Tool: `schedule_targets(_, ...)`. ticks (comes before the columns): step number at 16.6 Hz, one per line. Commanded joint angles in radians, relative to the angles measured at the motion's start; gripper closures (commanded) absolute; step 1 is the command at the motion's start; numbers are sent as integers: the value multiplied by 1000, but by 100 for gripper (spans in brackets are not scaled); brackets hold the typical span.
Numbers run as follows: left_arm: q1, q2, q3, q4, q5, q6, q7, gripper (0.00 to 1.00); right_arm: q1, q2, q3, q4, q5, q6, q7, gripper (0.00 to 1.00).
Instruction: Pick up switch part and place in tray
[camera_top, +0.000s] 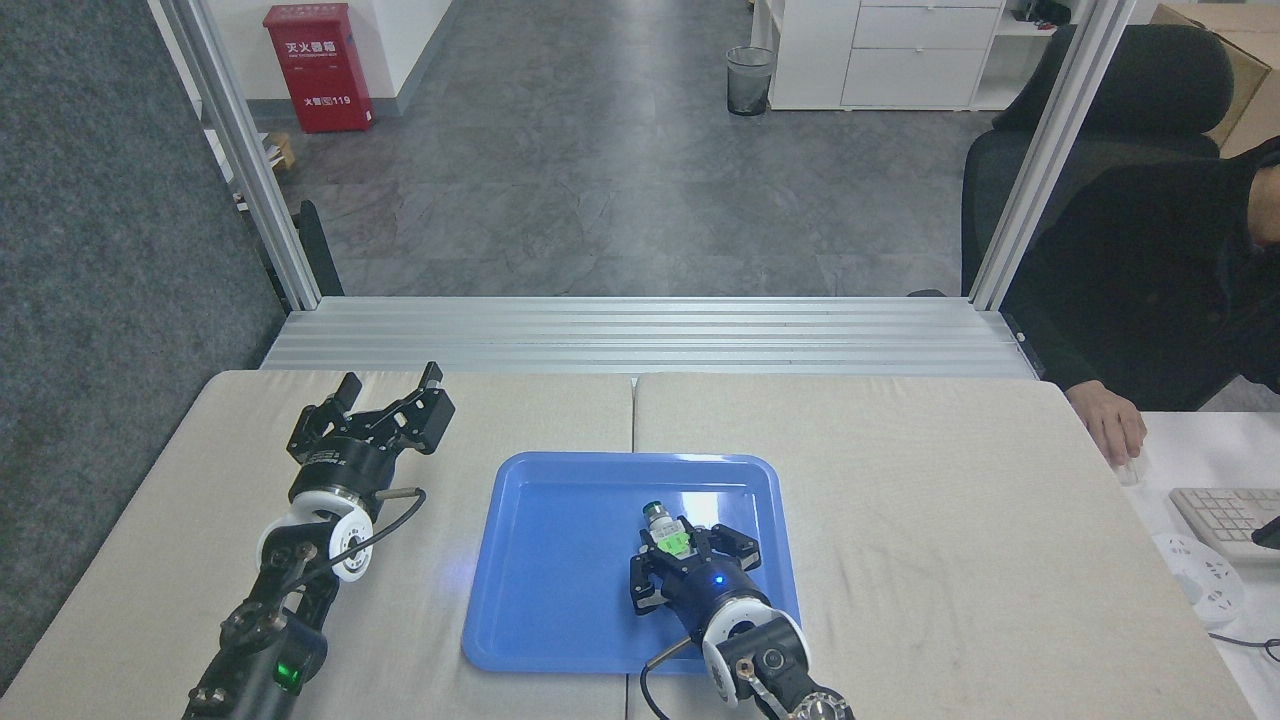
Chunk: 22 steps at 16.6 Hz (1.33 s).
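— Where is the switch part (663, 532) sitting?

— It is sticking out of the front of the right gripper (668, 545), whose fingers are clamping its green middle; the dark metal end is pointing away from the robot, over the blue tray (560, 610).

— Is it touching the tray floor?

— I cannot tell from this angle.

— And the left gripper (390, 395)?

— It is resting over the beige table (950, 480), left of the tray, fingers spread wide, holding nothing.

Tray (560, 600) left half bare; right hand (672, 548) (loaded) fills right.
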<state>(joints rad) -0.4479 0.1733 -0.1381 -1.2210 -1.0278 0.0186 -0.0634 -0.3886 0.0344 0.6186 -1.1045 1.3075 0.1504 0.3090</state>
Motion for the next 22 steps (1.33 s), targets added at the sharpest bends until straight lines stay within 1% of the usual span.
schedule_targets(1, 0, 0, 0, 0, 0, 0, 1, 0, 7, 39, 52, 22, 7, 11, -16, 3)
schedule_targets(2, 0, 0, 0, 0, 0, 0, 1, 0, -12, 50, -11, 15, 3, 11, -43, 3)
schedule_targets(3, 0, 0, 0, 0, 0, 0, 1, 0, -45, 77, -98, 11, -1, 11, -89, 2)
schedule_targets(4, 0, 0, 0, 0, 0, 0, 1, 0, -79, 82, -184, 6, -1, 9, -135, 3)
schedule_targets(6, 0, 0, 0, 0, 0, 0, 1, 0, -146, 68, -314, 6, -2, -2, -239, 3)
schedule_targets(7, 0, 0, 0, 0, 0, 0, 1, 0, -157, 46, -347, 6, -4, -9, -261, 3)
schedule_targets(9, 0, 0, 0, 0, 0, 0, 1, 0, -151, -75, -417, 5, -30, -63, -313, 3)
schedule_targets(10, 0, 0, 0, 0, 0, 0, 1, 0, -142, -111, -431, 2, -51, -74, -336, 3)
schedule_targets(11, 0, 0, 0, 0, 0, 0, 1, 0, -121, -146, -442, -24, -68, -75, -344, 3)
schedule_targets(12, 0, 0, 0, 0, 0, 0, 1, 0, -92, -187, -465, -53, -97, -80, -346, 3)
schedule_targets(13, 0, 0, 0, 0, 0, 0, 1, 0, -84, -214, -485, -78, -129, -81, -344, 3)
schedule_targets(14, 0, 0, 0, 0, 0, 0, 1, 0, -79, -229, -497, -95, -154, -83, -344, 3)
schedule_targets(15, 0, 0, 0, 0, 0, 0, 1, 0, -66, -241, -502, -101, -162, -83, -343, 3)
schedule_targets(17, 0, 0, 0, 0, 0, 0, 1, 0, -46, -263, -502, -113, -162, -83, -343, 3)
schedule_targets(22, 0, 0, 0, 0, 0, 0, 1, 0, -39, -280, -505, -139, -162, -81, -343, 3)
